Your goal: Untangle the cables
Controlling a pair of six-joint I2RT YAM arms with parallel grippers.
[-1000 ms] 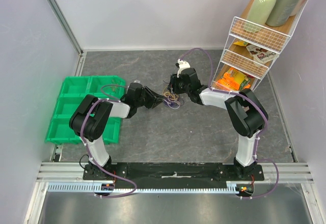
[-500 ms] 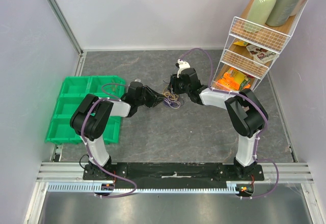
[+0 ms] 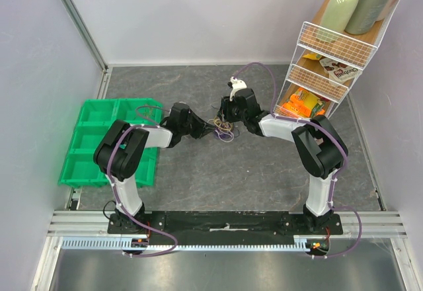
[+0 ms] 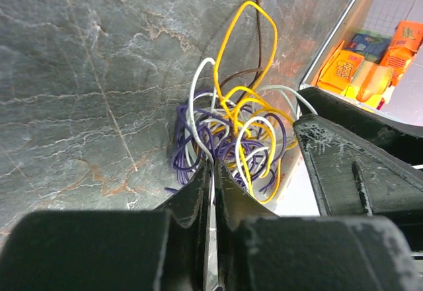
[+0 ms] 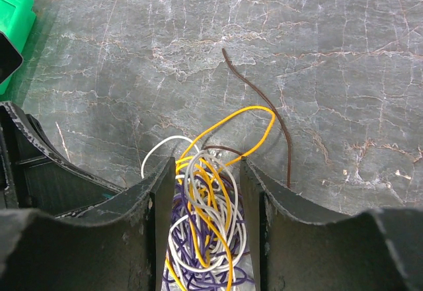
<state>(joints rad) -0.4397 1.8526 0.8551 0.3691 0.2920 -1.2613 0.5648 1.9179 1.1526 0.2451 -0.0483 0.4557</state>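
The left gripper (image 4: pixel 213 166) has its jaws pressed nearly together on a strand at the edge of the cables (image 4: pixel 231 129), a small tangle at the middle of the bench (image 3: pixel 264 172). The right gripper (image 5: pixel 201 165) has its jaws part open around the tangle, probably to anchor it so a strand can be drawn free.

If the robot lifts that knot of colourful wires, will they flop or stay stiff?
Probably floppy: the cables lie in thin, loose loops. Likely light, being so thin. Pulling one would probably drag the rest, since the loops cross.

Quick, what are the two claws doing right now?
Left gripper: shut, pinching a strand of the cables.
Right gripper: part open around the cables.
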